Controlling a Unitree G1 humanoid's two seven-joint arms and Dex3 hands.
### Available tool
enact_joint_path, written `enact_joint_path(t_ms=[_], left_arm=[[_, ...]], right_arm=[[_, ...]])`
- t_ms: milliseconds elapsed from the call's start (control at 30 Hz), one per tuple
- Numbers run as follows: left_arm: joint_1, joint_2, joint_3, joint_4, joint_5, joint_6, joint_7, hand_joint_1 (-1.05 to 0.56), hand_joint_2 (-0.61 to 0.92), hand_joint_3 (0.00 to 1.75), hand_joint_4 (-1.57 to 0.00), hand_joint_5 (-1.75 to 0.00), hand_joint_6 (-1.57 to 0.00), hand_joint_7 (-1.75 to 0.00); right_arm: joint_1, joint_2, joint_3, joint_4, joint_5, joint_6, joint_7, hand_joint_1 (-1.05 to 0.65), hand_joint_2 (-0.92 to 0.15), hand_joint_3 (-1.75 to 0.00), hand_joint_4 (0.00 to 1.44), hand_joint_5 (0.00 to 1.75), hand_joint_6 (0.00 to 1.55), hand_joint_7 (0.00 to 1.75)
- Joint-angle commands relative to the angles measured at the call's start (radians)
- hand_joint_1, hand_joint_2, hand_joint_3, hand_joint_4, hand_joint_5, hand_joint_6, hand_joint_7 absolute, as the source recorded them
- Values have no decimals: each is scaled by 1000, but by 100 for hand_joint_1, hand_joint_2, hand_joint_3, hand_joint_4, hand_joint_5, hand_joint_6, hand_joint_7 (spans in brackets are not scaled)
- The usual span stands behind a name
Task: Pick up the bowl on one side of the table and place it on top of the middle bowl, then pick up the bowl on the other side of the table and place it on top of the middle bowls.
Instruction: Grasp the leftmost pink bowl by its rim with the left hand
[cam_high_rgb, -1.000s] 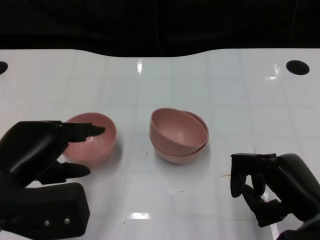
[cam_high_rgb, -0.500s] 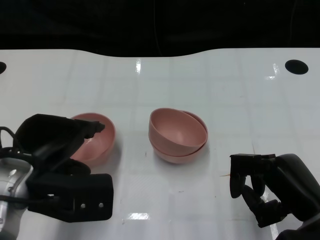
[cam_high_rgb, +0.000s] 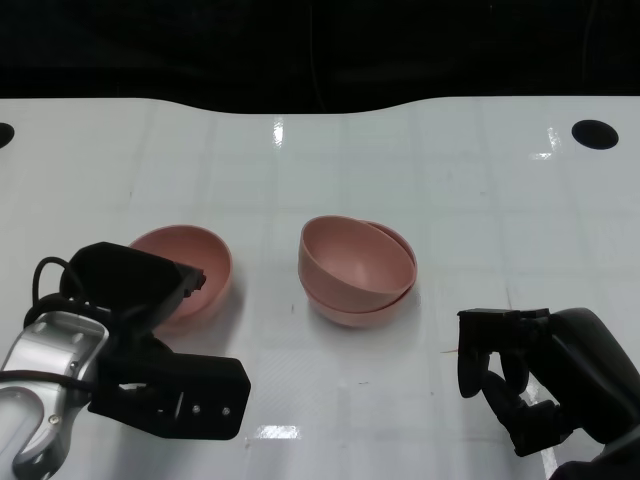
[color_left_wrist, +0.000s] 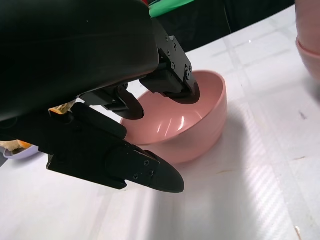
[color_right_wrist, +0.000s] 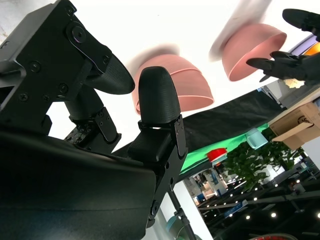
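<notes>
- A pink bowl (cam_high_rgb: 188, 268) is seen upright on the white table (cam_high_rgb: 330, 170), directly under the fingertips of the left hand (cam_high_rgb: 135, 300).
- In the left wrist view the upper fingers (color_left_wrist: 170, 82) are hooked over the near rim into the bowl (color_left_wrist: 192, 122), while the thumb (color_left_wrist: 137, 167) lies outside and below the wall, apart from it; the bowl is not yet clasped.
- The two stacked bowls (cam_high_rgb: 357, 270) are found well off to the right of that hand, the upper one tilted inside the lower.
- The right hand (cam_high_rgb: 530, 375) is held low, near the stack and to its right, with fingers curled inward around nothing.
- In the right wrist view the stack (color_right_wrist: 172, 85) and the single bowl (color_right_wrist: 252, 50) are shown beyond its fingers (color_right_wrist: 157, 100).
</notes>
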Motion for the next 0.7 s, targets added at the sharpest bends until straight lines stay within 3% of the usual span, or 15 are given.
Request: enact_joint_path(t_ms=[33,67,100,133,200,267,333,367,433,467,500,533,567,600,700], left_arm=[[-38,-6,-30,77,13,-11,42,-59,92,3,-67,-9,-55,-1],[-48,-12,-39,107,12,-17,60,-56,92,5,-69,-10,-56,-2],[-59,-18,-47,135,11,-22,77,-47,92,8,-78,-25,-61,-2],[-69,-23,-53,160,9,-30,97,-39,92,14,-73,-67,-69,-2],[-88,-26,-58,214,-12,-69,145,-32,92,20,-71,-102,-82,-5],[-105,-28,-60,259,-27,-106,186,-31,92,22,-74,-105,-96,-10],[-122,-27,-68,294,-27,-135,221,-34,92,13,-79,-112,-107,-12],[-132,-23,-76,315,-18,-155,258,-35,92,9,-78,-121,-110,-12],[-147,-21,-86,349,-13,-181,314,-33,92,12,-75,-160,-118,-19],[-152,-22,-86,360,-19,-188,325,-31,92,15,-75,-167,-119,-21],[-156,-22,-84,367,-28,-195,334,-30,92,24,-77,-171,-106,-54],[-158,-23,-80,378,-37,-207,357,-27,92,31,-81,-173,-87,-100],[-161,-24,-78,386,-42,-217,376,-25,92,32,-84,-174,-80,-121],[-164,-22,-77,393,-43,-226,402,-25,92,33,-86,-174,-76,-132],[-178,-17,-79,401,-38,-229,427,-25,92,36,-84,-175,-68,-133]], right_arm=[[7,-6,-6,-14,6,5,10,-10,-15,-162,97,175,82,158],[9,-6,-6,-17,4,7,12,-10,-15,-162,97,175,82,158],[10,-7,-7,-18,3,10,14,-11,-15,-161,96,175,81,158],[11,-7,-7,-20,3,11,16,-11,-15,-161,96,175,81,157],[11,-8,-9,-21,4,13,19,-11,-15,-160,96,175,82,155],[13,-10,-10,-23,7,12,22,-11,-15,-159,96,175,82,155],[13,-10,-11,-20,7,7,19,-11,-15,-159,96,175,83,155],[13,-9,-11,-19,8,6,19,-11,-15,-159,96,175,83,155],[12,-8,-10,-17,11,5,21,-11,-16,-159,96,175,83,155],[11,-7,-9,-16,13,5,22,-11,-16,-159,96,175,83,155],[10,-7,-9,-14,14,3,21,-11,-16,-159,96,175,83,155],[9,-7,-8,-13,12,3,21,-11,-16,-159,96,175,83,155],[9,-7,-7,-13,10,4,21,-11,-16,-159,96,175,83,154],[8,-7,-6,-13,8,5,20,-11,-15,-159,96,175,83,154],[7,-7,-6,-11,5,6,20,-13,-16,-160,96,175,83,155]])
